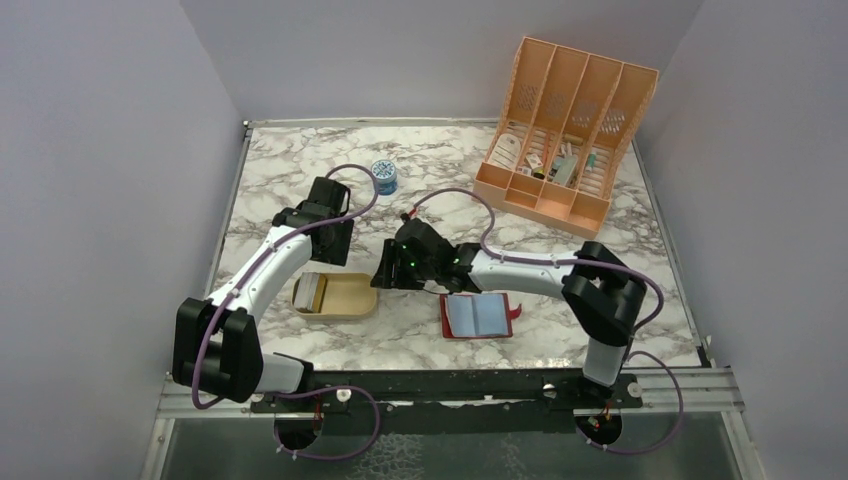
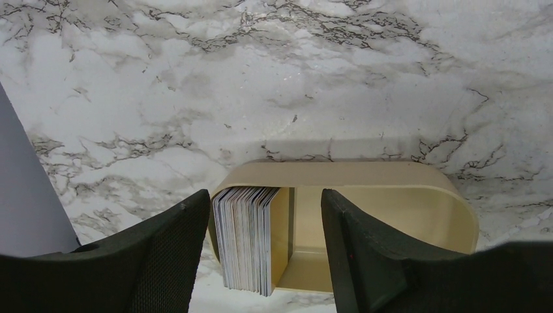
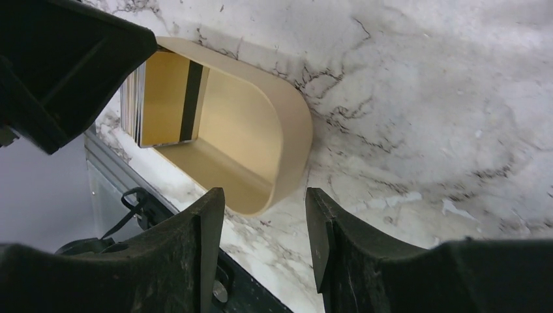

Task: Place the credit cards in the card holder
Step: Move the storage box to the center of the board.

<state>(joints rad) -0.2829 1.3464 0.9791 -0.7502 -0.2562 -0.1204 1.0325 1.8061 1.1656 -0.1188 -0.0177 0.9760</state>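
The credit cards (image 2: 244,238) stand on edge as a stack at the left end of a shallow tan tray (image 2: 391,195); the inmost one is gold with a black stripe (image 3: 167,98). My left gripper (image 2: 264,199) hangs open just above that stack, one finger (image 2: 163,261) outside the tray and the other over the tray's hollow; nothing is gripped. At the tray's right end my right gripper (image 3: 264,202) is open and empty above the marble. The card holder (image 1: 477,316), dark red, lies open with its pale blue pockets up, right of the tray (image 1: 350,295).
A peach slotted organizer (image 1: 565,140) with small items stands at the back right. A small blue-and-white jar (image 1: 384,176) sits behind the left arm. A metal rail (image 1: 450,385) runs along the table's near edge. Grey walls close in on both sides.
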